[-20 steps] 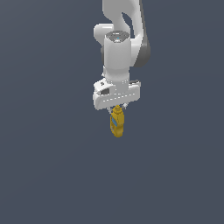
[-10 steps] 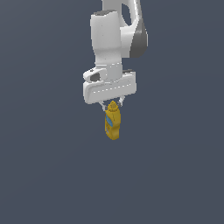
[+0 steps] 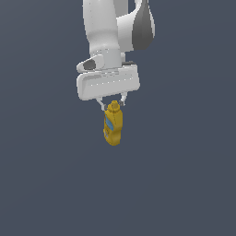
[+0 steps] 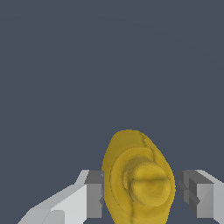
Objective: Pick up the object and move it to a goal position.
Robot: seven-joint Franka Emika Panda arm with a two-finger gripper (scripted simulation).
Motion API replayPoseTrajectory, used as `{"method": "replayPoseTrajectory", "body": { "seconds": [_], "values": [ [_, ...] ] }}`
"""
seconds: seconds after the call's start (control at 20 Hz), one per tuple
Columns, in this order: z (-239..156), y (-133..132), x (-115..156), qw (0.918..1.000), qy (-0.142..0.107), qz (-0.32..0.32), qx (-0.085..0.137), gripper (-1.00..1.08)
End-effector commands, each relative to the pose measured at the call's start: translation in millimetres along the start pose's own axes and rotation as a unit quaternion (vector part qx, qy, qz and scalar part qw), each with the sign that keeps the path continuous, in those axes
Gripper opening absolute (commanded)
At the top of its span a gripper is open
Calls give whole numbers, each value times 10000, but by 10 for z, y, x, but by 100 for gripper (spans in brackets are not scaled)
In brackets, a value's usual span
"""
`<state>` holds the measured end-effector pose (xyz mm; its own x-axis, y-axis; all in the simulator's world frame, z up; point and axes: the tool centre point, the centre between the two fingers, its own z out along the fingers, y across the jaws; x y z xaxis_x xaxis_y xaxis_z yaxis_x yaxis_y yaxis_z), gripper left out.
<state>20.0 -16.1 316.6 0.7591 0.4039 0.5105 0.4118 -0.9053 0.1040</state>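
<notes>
The object, a small yellow squeeze bottle (image 3: 113, 126) with a blue label on one face, hangs upright in mid-air below the white hand. My gripper (image 3: 112, 107) is shut on its nozzle end, a finger on each side. In the wrist view I look straight down on the bottle's cap (image 4: 146, 183). It sits between the two grey pads (image 4: 94, 194), with the gripper (image 4: 140, 196) closed around the bottle's top. No goal marker shows in either view.
A plain dark grey background surrounds the arm and bottle in both views. The white arm (image 3: 108, 37) rises above the hand to the exterior view's upper edge.
The hand and the held bottle now look larger and have drifted slightly toward the exterior view's left. The grip on the bottle is unchanged.
</notes>
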Motion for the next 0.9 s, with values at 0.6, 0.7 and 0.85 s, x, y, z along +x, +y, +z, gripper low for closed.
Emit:
{"method": "replayPoseTrajectory", "body": {
  "seconds": [0.6, 0.7, 0.85],
  "values": [
    [-499, 285, 320, 9947, 985, -266, -120, -100],
    [-562, 318, 351, 9933, 1105, -299, -130, -100],
    [-658, 366, 396, 9910, 1286, -348, -145, -100]
  ]
}}
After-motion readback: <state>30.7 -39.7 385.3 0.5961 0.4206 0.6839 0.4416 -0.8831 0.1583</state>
